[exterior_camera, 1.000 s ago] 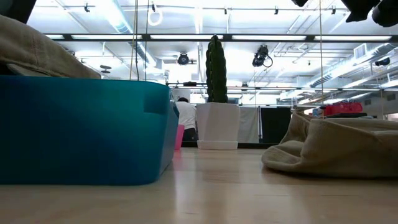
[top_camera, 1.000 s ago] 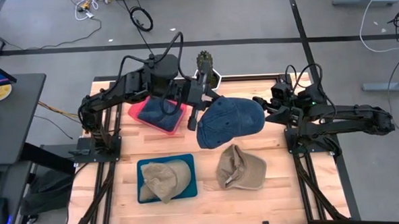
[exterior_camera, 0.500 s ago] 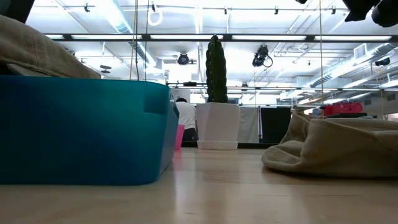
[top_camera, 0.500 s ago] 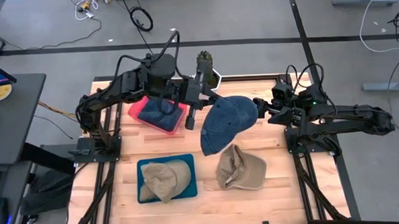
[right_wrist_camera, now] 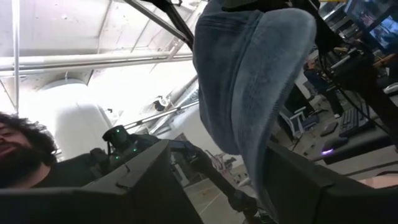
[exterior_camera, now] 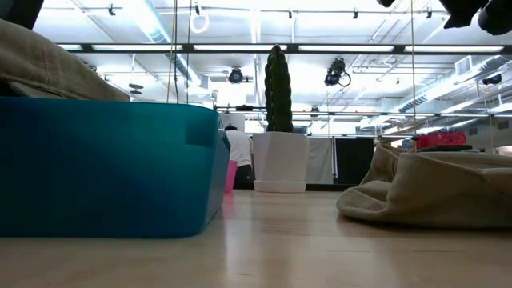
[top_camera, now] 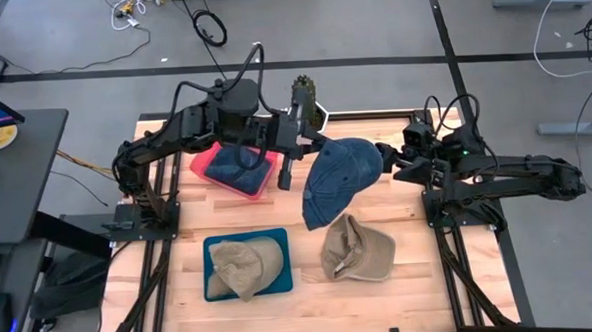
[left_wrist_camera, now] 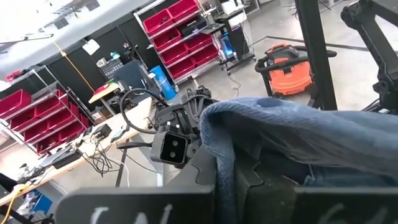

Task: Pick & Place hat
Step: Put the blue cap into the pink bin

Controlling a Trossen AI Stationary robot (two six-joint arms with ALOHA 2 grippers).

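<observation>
The wooden table (top_camera: 312, 295) is filling most of the floor in front of me, and both dark arms are reaching in over its far half. Between them the blue denim hat (top_camera: 339, 179) is hanging in the air above the middle of the table, its long axis drooping downward from the left gripper (top_camera: 293, 146), which is clamping tight on the hat's upper edge. The right gripper (top_camera: 388, 158) is standing just beside the hat's other side, fingers spread wide, with the cloth dangling in front of them as its wrist view is showing; I cannot tell whether a fingertip is already touching the fabric. So the hat is lying directly between the two grippers, nearer in grip to the left and within easy reach of the right, and I judge the coming move is turning on that: a handover, or a lowering toward a bin. Below the hanging hat a tan hat (top_camera: 357, 249) is lying loose on the bare wood. Beside it the teal bin (top_camera: 214, 287) is holding another tan hat (top_camera: 242, 265). Farther back, under the left arm, the pink bin (top_camera: 208, 166) is holding a dark blue hat (top_camera: 244, 158). A small potted cactus (top_camera: 305, 94) is standing at the far edge.
</observation>
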